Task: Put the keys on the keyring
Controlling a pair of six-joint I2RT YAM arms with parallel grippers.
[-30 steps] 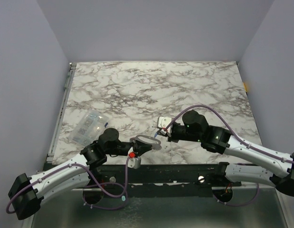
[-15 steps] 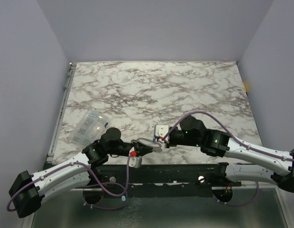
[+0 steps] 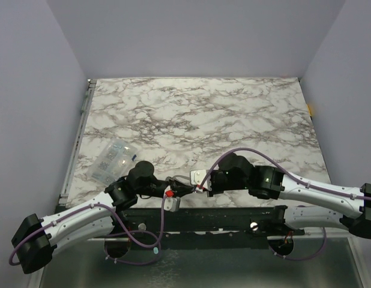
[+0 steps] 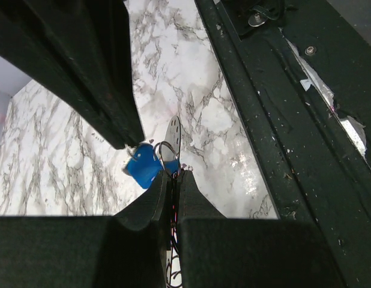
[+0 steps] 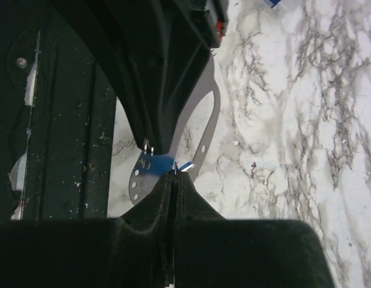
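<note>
Top external view: 2 arms meet tip to tip low over the marble table point(image 3: 233, 108), near its front edge. Left gripper point(image 4: 174, 180) is clamped on the grey keyring point(image 4: 173, 132) (seen edge-on from its own wrist camera). Right gripper point(image 5: 173, 179) pinches the blue key point(image 4: 143, 169), just beside the ring.

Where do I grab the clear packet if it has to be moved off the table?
Take the packet by its near edge, coming straight down from above with the fingers across that edge. It lies flat on the table and is thin, so only an edge gives the fingers something to close on. Nothing sits against the near edge. The film may slip, so treat this as a best guess.
</note>
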